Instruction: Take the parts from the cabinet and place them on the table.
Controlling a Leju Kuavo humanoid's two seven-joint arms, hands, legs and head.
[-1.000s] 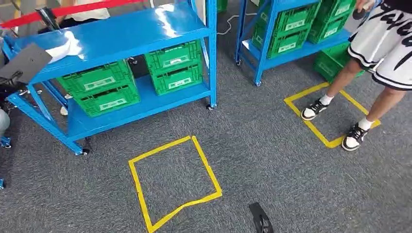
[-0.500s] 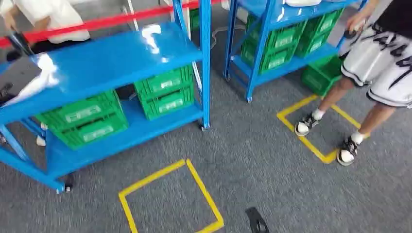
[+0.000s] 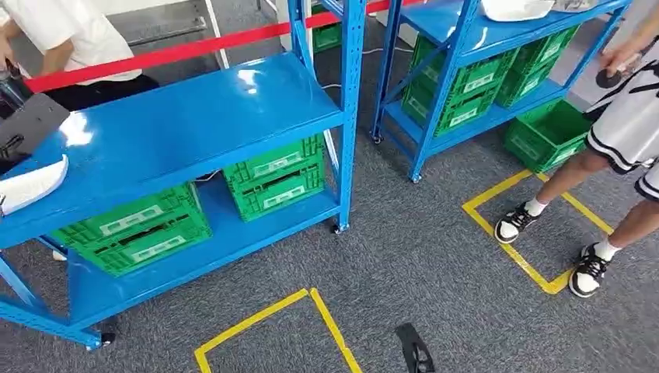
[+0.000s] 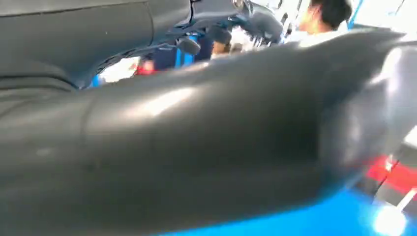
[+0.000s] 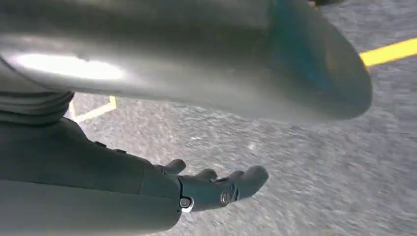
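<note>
A blue cabinet on castors stands on the grey carpet, its top shelf carrying a white part at the left edge, lying flat just beside a dark tilted panel. On its lower shelf sit two stacks of green crates, one toward the right post and one toward the left. A second blue cabinet stands to the right and further back, holding more green crates and another white part on its upper shelf. A yellow tape square marks the carpet in front of the near cabinet; a person in sneakers stands on a second taped square at the right. Another person in a white shirt is behind a red tape barrier. In the right wrist view the right hand hangs over the carpet, fingers loosely extended and holding nothing. The left wrist view is blurred by dark bodywork, so I cannot tell how the left hand lies
</note>
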